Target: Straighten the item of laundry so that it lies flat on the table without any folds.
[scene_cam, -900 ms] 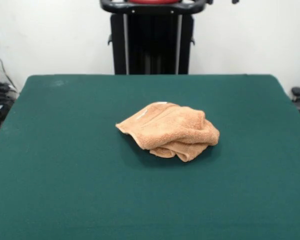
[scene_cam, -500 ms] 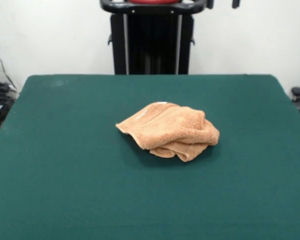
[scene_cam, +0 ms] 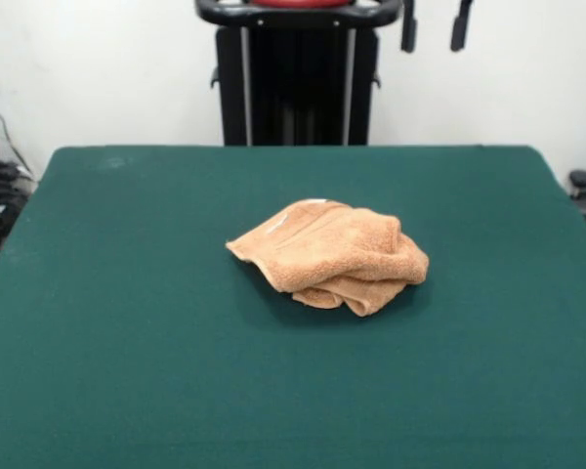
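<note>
Pincer (scene_cam: pixel 434 27) hangs open at the far edge, well above the desk (scene_cam: pixel 127 322). Orange-tan towel (scene_cam: pixel 330 256) sits bunched mid-desk, folded over itself, long axis running left-right.

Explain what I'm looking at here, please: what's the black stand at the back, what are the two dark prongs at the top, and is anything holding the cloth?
This picture comes from a camera across the table, facing the robot. The black stand at the back is the pedestal that carries the robot's arm. The two dark prongs are the tips of the gripper, hanging from above with the jaws apart, well above the table and holding nothing. On the green table lies one orange-tan towel, bunched and folded over itself, not flat. Nothing touches it.
</note>
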Available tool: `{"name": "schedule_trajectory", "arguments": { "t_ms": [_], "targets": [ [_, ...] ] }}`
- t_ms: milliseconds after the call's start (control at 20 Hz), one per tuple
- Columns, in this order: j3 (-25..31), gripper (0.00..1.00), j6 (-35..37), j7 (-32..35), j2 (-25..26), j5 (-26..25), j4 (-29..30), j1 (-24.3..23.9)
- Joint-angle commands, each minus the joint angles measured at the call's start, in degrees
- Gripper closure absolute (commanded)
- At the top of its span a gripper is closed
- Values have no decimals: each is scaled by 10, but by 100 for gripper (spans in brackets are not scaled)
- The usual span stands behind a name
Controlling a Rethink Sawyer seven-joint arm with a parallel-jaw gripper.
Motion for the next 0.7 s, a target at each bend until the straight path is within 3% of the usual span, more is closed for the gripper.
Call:
{"name": "schedule_trajectory", "arguments": {
  "t_ms": [50,700],
  "targets": [
    [20,0,-78,144,75,14,86,14],
    [32,0,-158,118,148,-11,105,-10]
  ]
}}
